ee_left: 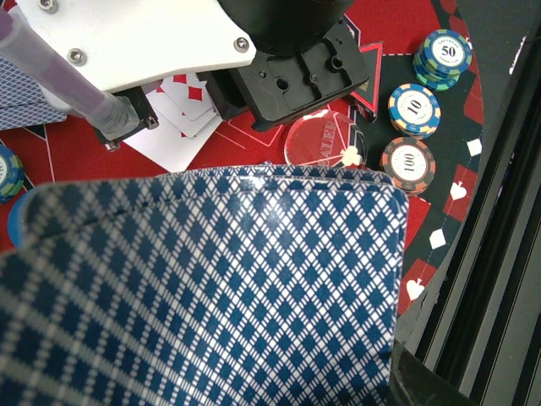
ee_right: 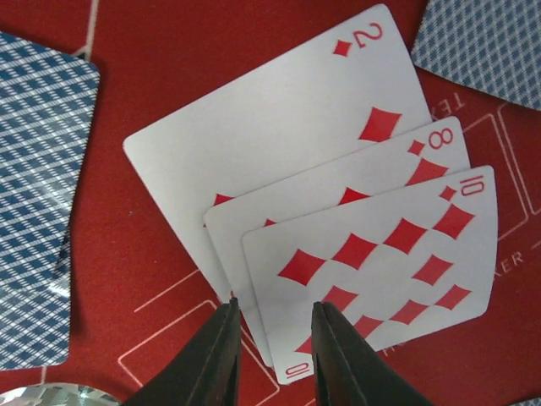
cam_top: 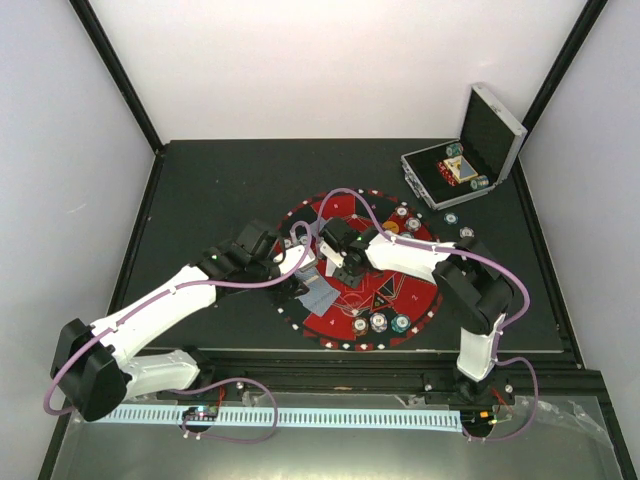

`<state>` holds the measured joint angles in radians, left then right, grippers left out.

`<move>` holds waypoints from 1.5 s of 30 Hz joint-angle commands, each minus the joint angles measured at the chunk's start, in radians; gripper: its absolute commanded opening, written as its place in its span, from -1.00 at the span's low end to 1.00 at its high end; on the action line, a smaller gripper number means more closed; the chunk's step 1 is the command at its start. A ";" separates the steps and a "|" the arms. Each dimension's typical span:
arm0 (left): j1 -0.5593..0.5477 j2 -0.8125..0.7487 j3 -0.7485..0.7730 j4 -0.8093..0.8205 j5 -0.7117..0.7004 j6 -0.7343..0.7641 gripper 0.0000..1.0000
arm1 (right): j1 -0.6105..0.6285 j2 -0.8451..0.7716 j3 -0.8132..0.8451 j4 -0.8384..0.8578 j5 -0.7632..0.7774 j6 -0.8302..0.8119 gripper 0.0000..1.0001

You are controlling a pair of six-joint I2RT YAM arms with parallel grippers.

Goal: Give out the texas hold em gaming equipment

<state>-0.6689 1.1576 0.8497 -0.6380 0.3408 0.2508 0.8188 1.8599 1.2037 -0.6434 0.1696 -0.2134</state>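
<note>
Item, left: deck of cards (ee_left: 211,288), blue-and-white lattice backs, tilted close under the left wrist lens at the left rim of the round red mat (cam_top: 412,292). It hides the left jaws, which I judge clenched on it. Handling: light, slick, a loose stack apt to splay, so best pinched across its thickness near one edge. Item, centre: three face-up cards fanned flat on the mat, the two of diamonds (ee_right: 270,127), eight of diamonds (ee_right: 372,178) and ten of diamonds (ee_right: 380,245), each overlapping the one before, with face-down cards (ee_right: 38,194) lying alongside. The right jaws stand narrowly parted and empty over the near edge of the ten. Handling: thin, flexible, lying flat with little edge to catch from above. The ten's overlapping edge looks the likeliest purchase. Item, right: stack marked 50 (ee_left: 445,55), chips marked 10 (ee_left: 414,108), chip marked 100 (ee_left: 408,163), beside a clear reddish disc (ee_left: 325,139). Handling: stiff, denser, best taken across the rim. Item, far right: silver case (cam_top: 492,130), open on the bench (cam_top: 220,200), with more chips inside.
</note>
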 commanded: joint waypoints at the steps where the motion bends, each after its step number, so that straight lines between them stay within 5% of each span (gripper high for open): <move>1: 0.004 -0.026 0.014 0.015 0.006 0.001 -0.24 | 0.007 -0.019 0.013 -0.006 -0.049 0.010 -0.44; 15: 0.004 -0.033 0.013 0.015 -0.004 -0.001 -0.24 | -0.020 -0.325 -0.107 -0.014 -0.139 0.156 0.18; 25: 0.004 -0.022 0.016 0.013 0.003 0.000 -0.24 | -0.074 -0.673 -0.325 -0.028 -0.129 0.732 0.56; 31: 0.003 -0.022 0.016 0.015 0.009 0.001 -0.24 | -0.073 -0.614 -0.435 -0.006 -0.089 0.952 0.57; 45: 0.004 -0.024 0.014 0.017 0.007 0.001 -0.24 | -0.074 -0.447 -0.423 0.046 -0.042 0.931 0.64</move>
<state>-0.6689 1.1442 0.8497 -0.6365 0.3408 0.2508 0.7456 1.3777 0.7517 -0.6243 0.0898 0.7059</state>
